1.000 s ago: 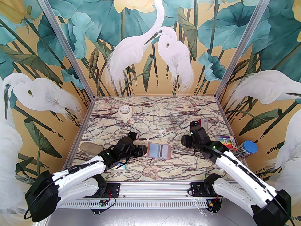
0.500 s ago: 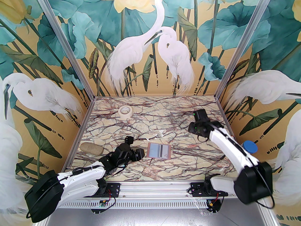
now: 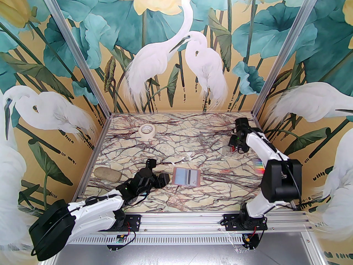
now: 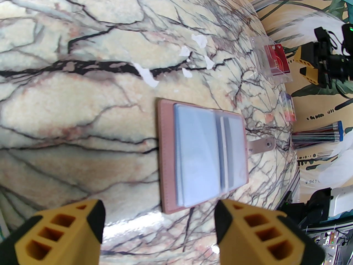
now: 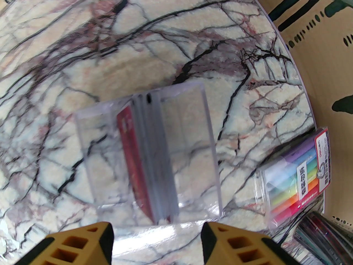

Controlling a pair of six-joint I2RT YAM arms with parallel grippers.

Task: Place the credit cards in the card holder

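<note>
Right gripper (image 5: 157, 241) moved over the box (image 5: 193, 137) of cards (image 5: 143, 159), upper right.
Fingers apart, empty, like the left gripper (image 4: 158, 225) near the holder (image 4: 166, 161).

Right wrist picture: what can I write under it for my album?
The open right gripper hovers above the credit cards standing in a clear box, with a marker pack beside it.

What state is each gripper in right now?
Left gripper: open, empty, near the card holder.
Right gripper: open, empty, at the clear box holding the credit cards.
</note>
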